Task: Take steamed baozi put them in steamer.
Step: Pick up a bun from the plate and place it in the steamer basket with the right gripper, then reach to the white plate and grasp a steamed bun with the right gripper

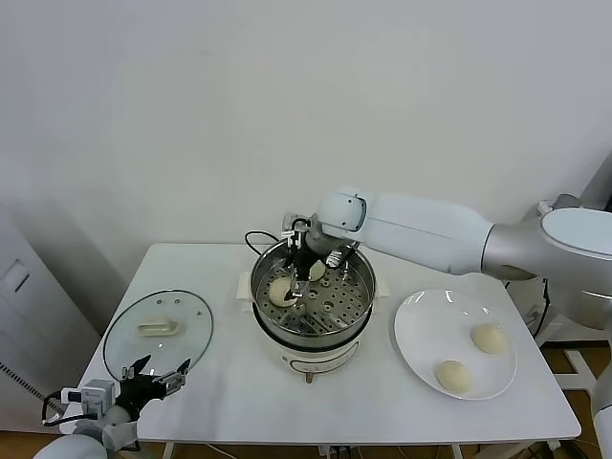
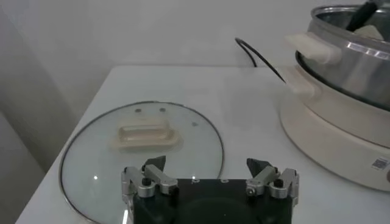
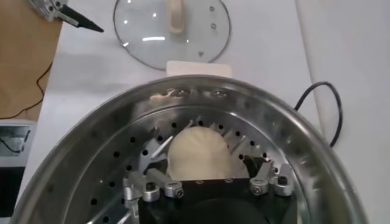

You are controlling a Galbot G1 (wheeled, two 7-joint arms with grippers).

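The steel steamer (image 1: 361, 283) stands mid-table on its white base. My right gripper (image 1: 298, 279) reaches down inside it, fingers open on either side of one baozi (image 1: 280, 292) that rests on the perforated tray. The right wrist view has this bun (image 3: 198, 155) lying between the spread fingers of the right gripper (image 3: 204, 165), inside the pot's rim (image 3: 183, 103). A second baozi (image 1: 316, 271) shows partly behind the gripper. Two more baozi (image 1: 490, 337) (image 1: 453, 375) lie on the white plate (image 1: 421, 325). My left gripper (image 1: 158, 375) (image 2: 207, 165) waits open at the front left.
A glass lid (image 1: 158, 330) (image 2: 143, 152) with a cream handle lies flat at the table's left, just beyond the left gripper. A black cord (image 1: 254, 238) runs behind the steamer. The steamer's white base (image 2: 329, 140) stands to one side of the lid.
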